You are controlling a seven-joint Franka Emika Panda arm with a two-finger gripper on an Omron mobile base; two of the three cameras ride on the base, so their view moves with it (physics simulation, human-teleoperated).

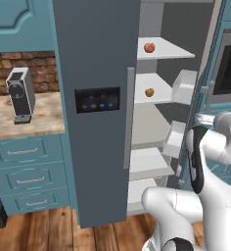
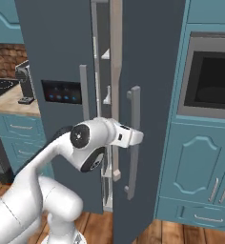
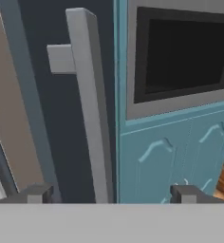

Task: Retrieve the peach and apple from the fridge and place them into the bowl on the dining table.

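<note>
We are at the door-opening stage: the fridge (image 1: 95, 112) has its right door swung out, and in the left base view the white shelves show, with the apple (image 1: 149, 47) on the upper shelf and the peach (image 1: 150, 92) on the shelf below it, both well apart from the arm. Our gripper (image 3: 111, 193) sits at the right door's handle (image 3: 92, 109); in the hand view its fingertips (image 3: 38, 193) stand wide apart with the grey bar rising between them, so we judge nothing is clamped and the jaws are spread wide, holding nothing. The oven (image 2: 212, 78) and the teal cabinet (image 2: 200, 167) lie just beside the door. Next, we judge, we must draw the hand clear of the handle, swing it round the door edge, and reach for one fruit on the shelves.
</note>
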